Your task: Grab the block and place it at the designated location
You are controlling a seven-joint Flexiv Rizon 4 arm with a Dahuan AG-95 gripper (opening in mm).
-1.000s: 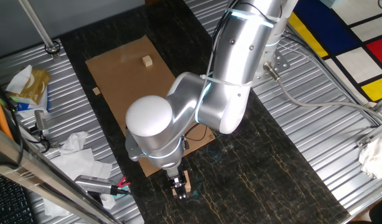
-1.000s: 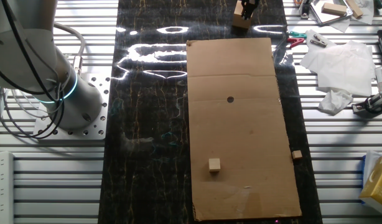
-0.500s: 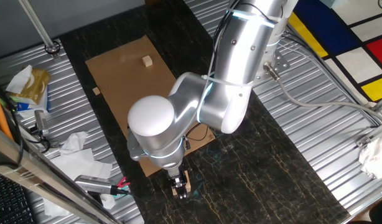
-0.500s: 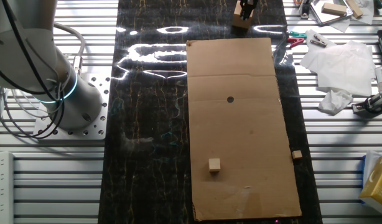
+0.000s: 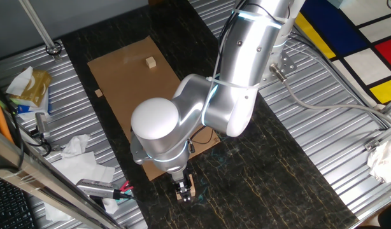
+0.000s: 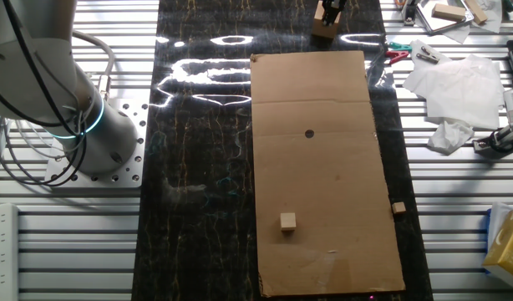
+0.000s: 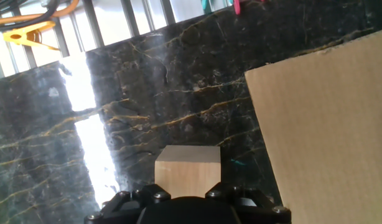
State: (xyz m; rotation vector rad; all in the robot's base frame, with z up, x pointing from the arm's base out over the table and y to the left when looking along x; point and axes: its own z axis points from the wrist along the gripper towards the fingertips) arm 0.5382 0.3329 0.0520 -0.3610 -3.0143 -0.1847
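The block, a pale tan wooden cube, rests on the dark marble just off the near end of the cardboard sheet. It also shows in one fixed view and at the top of the other fixed view. My gripper stands over it with a finger pressed against each side, shut on it, low at the table. The black dot lies on the cardboard, well away from the block. In one fixed view the arm hides the dot.
A much smaller tan cube sits on the far part of the cardboard. A tiny tan chip lies beside its edge. Crumpled tissue, clips and tools crowd the ribbed table beside the mat. The robot base stands opposite.
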